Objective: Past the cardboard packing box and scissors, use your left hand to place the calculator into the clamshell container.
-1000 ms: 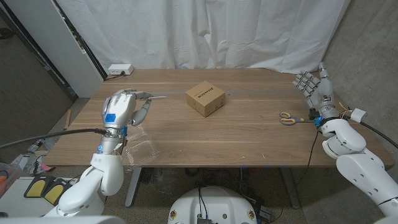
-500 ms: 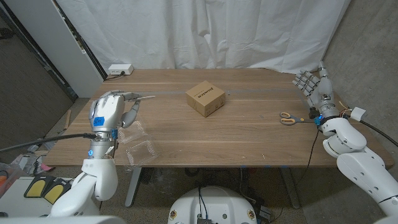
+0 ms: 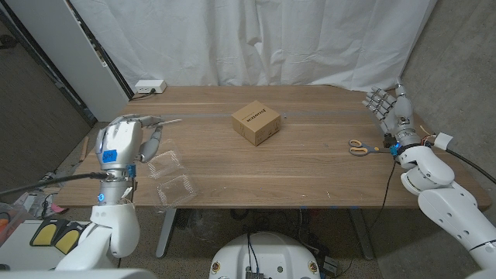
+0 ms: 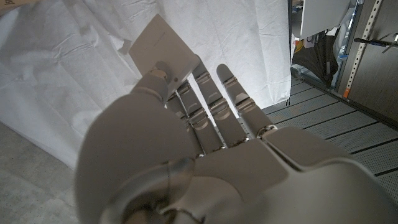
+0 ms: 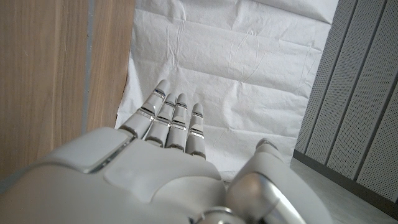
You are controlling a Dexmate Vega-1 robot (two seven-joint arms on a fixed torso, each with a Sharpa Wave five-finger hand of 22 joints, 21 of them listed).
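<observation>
My left hand (image 3: 124,139) is a pale grey moulded shell with a blue square marking on its back, a small blue light at the wrist below it, and a black cable running off from the forearm. My right hand (image 3: 393,111) has grey segmented fingers (image 5: 166,115) with dark joint gaps and metal-toned links, a blue and red fitting at the wrist, and a white connector with cable beside it. Both arms (image 3: 453,208) are glossy white, rounded casings.
</observation>
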